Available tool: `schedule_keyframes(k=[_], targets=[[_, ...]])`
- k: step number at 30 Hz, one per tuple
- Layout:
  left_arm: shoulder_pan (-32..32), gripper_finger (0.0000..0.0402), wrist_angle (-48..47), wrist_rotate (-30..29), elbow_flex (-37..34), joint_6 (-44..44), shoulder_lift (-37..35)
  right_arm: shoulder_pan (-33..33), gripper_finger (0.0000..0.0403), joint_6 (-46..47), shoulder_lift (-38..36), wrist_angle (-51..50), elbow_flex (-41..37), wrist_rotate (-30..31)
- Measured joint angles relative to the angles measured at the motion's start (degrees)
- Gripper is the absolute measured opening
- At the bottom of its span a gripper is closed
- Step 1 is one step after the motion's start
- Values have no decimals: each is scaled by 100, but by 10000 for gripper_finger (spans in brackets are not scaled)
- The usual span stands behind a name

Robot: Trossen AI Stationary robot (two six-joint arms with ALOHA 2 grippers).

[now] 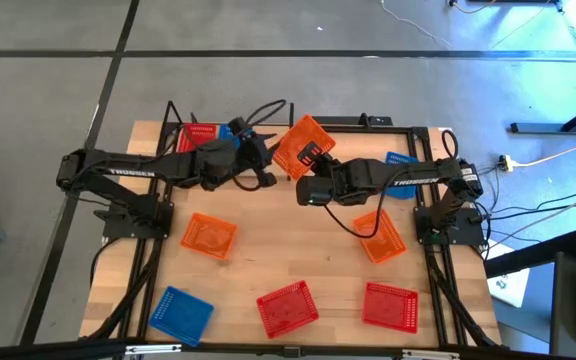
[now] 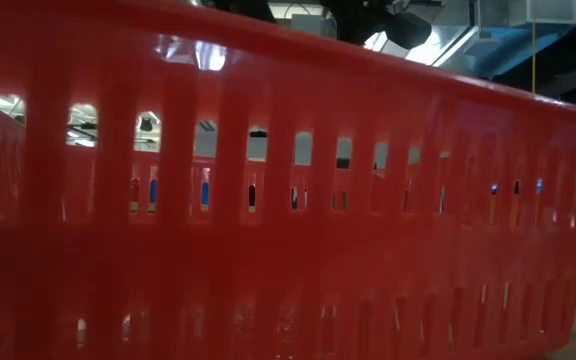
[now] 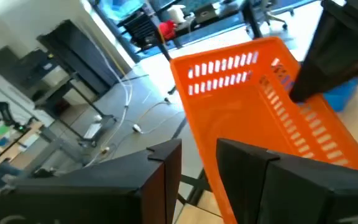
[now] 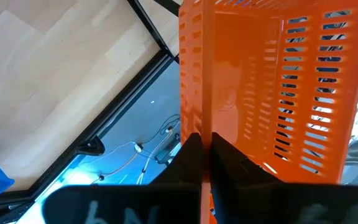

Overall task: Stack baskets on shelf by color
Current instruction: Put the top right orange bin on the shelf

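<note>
- The orange basket [image 1: 301,143] is a shallow rectangular plastic tray with slotted mesh walls; it is tilted, lifted above the far middle of the wooden counter [image 1: 288,250], at the edge of the shelf [image 1: 408,130].
- The right pincer [image 1: 313,160] is closed narrowly on one wall of this basket; in the right wrist view its dark fingers [image 4: 197,162] press together over the orange rim [image 4: 194,74].
- The left pincer [image 1: 265,155] is just left of the same basket; its fingers [image 3: 166,168] stand apart, one of them overlapping the orange rim [image 3: 229,56], and contact cannot be made out.
- Behind the left arm, at the far left, a red basket [image 1: 200,135] and a blue basket [image 1: 236,128] are partly hidden by the arm and its cables.
- Another blue basket [image 1: 401,160] at the far right is mostly covered by the right arm.
- On the open counter lie an orange basket [image 1: 208,235] at the left, a second orange one [image 1: 380,236] at the right, a blue one [image 1: 180,312] near left, and two red ones [image 1: 288,307] [image 1: 390,304] along the near edge.
- The low view is almost filled by a red slotted wall [image 2: 268,230], so little beyond it is visible.
</note>
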Motion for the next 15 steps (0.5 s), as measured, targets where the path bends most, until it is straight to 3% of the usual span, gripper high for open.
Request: schedule_keyframes(k=[15], targets=[[274, 95, -47, 270, -4, -1120, 241, 0, 4, 0, -4, -2, 0, -48]])
